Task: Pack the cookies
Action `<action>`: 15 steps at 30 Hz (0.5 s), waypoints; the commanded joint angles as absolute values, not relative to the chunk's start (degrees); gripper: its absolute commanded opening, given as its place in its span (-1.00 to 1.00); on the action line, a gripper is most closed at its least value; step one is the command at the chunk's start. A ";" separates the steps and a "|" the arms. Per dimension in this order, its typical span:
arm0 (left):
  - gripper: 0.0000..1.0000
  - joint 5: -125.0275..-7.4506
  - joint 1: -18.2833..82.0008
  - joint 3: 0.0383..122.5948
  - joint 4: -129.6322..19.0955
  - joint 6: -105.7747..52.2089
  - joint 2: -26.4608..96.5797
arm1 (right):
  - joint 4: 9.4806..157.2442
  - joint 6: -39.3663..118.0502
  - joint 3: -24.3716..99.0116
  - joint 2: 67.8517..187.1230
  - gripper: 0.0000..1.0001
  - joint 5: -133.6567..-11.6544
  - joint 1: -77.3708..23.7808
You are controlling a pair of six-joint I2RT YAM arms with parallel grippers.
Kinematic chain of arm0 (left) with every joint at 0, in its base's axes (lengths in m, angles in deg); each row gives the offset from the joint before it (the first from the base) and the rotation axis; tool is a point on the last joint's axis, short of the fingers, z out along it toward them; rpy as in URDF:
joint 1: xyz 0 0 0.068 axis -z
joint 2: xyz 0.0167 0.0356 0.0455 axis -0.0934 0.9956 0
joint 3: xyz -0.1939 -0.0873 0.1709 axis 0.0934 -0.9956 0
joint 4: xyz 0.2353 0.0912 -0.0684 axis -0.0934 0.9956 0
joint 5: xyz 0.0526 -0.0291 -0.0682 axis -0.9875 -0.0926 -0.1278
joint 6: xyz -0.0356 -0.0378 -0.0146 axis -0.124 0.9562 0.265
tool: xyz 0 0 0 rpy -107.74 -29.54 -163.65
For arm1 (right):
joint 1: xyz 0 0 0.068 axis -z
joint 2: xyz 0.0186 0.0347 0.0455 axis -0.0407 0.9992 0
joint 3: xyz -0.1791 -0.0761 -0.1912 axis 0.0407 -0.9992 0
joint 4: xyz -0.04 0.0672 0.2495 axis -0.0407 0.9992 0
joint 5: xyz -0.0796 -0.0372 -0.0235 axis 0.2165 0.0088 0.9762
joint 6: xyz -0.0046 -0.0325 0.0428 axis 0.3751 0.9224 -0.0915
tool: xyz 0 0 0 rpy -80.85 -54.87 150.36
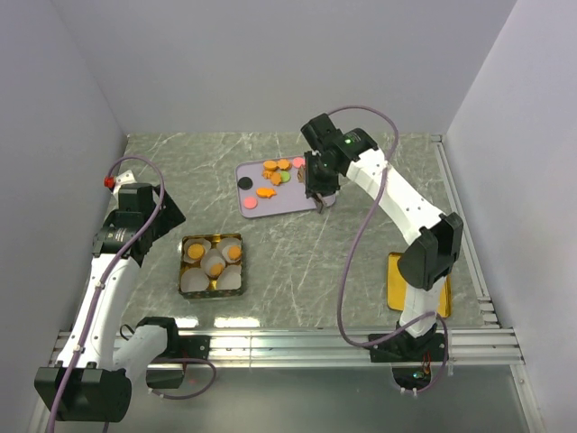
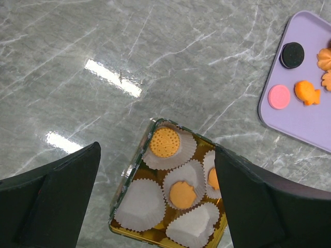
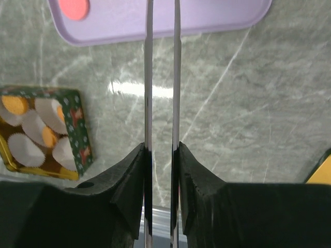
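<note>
Several cookies (image 1: 275, 171), mostly orange with pink, green and black ones, lie on a lilac tray (image 1: 270, 206). Three orange cookies (image 2: 164, 142) sit in white paper cups inside a gold tin (image 1: 183, 262); the other cups hold nothing. My left gripper (image 2: 158, 150) hangs open beside the tin, apart from it. At the tray's right edge hovers my right gripper (image 1: 320, 200). Its two thin metal blades (image 3: 148, 77) run parallel with a narrow gap. Their tips lie beyond the top of the right wrist view, so anything pinched there is hidden.
A flat yellow piece (image 1: 397, 280) lies on the marble table by the right arm's base. The tin's green patterned side wall (image 3: 77, 129) shows at the left of the right wrist view. Grey walls close the table in on three sides.
</note>
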State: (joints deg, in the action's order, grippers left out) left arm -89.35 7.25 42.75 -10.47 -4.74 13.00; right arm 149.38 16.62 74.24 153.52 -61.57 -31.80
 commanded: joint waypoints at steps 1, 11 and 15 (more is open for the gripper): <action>0.99 -89.61 7.03 43.11 -11.51 -5.32 12.04 | 145.18 15.49 69.80 148.55 -0.57 -61.24 -33.17; 0.99 -89.09 7.29 43.20 -11.33 -5.40 12.21 | 145.79 13.20 66.37 144.41 -0.60 -60.44 -37.83; 0.98 -88.74 7.38 43.02 -11.50 -5.58 12.21 | 145.43 11.88 65.84 143.53 -0.60 -60.97 -42.13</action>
